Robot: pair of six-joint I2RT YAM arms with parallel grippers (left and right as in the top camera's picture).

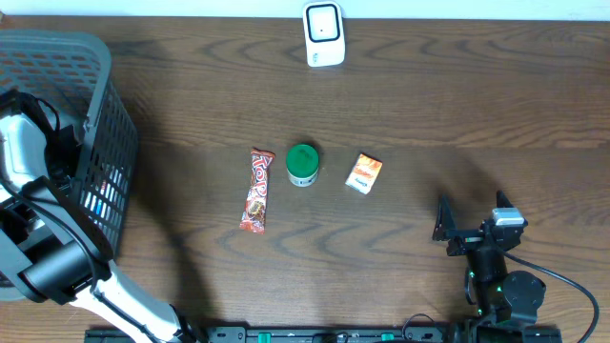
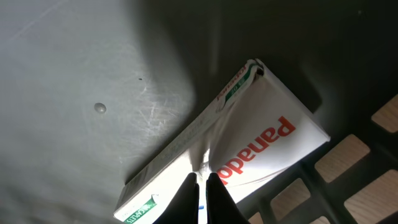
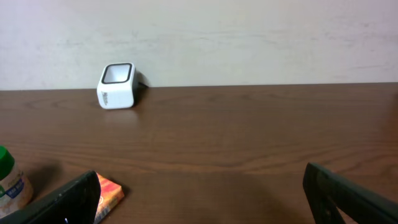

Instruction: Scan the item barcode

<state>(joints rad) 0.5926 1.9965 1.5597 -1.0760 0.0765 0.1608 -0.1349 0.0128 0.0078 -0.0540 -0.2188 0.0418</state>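
Inside the grey plastic basket (image 1: 100, 105), the left gripper (image 2: 200, 198) is pinching tight on the edge of the white cardboard medicine box (image 2: 261, 124) — it is looking light and bendy, already creasing — so a gentle squeeze seems best. The right gripper (image 3: 202, 190) is sitting wide open, holding nothing.

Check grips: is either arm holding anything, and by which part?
Left gripper is shut on the Panadol box inside the basket, pinching its near edge where the card creases. Right gripper is open and holds nothing.
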